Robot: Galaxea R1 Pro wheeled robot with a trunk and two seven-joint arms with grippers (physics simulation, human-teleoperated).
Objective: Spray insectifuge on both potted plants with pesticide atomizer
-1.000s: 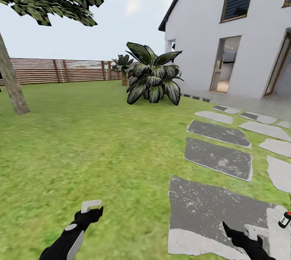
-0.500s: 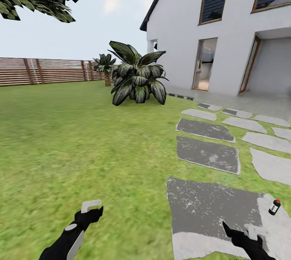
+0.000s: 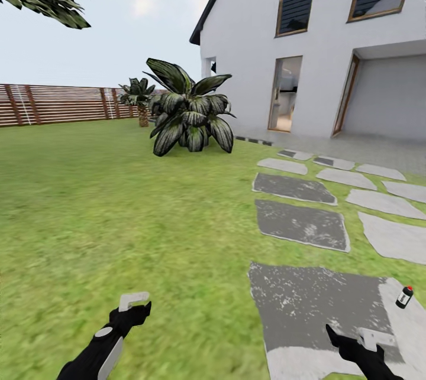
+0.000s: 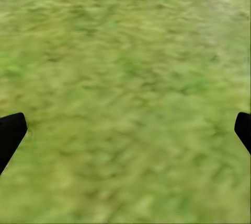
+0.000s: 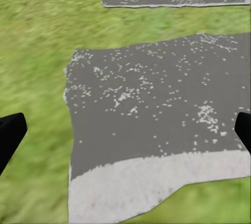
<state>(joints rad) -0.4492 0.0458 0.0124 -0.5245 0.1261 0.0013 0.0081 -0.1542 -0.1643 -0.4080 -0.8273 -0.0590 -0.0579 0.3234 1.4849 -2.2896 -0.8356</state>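
- The white house [image 3: 331,43] rises at the far right, with tall dark windows and an open doorway.
- The lawn [image 3: 118,208] covers most of the ground, closed off at the far left by a wooden slat fence [image 3: 59,103].
- A big dark-leaved palm [image 3: 188,108] stands on the grass near the house corner, with a smaller one just beside the fence behind it.
- Grey stepping stones [image 3: 299,223] run from the house toward the robot; the nearest slab [image 5: 157,109] lies under the right arm.
- The left gripper [image 4: 125,130] hangs over bare grass, its fingers spread wide and holding nothing.
- The right gripper [image 5: 125,130] hangs over the near slab, fingers likewise wide apart and empty.
- The pesticide atomizer [image 3: 404,296] stands on the pale far-right part of that slab, near the right gripper but apart from it; it looks upright, though it is small and hard to judge.
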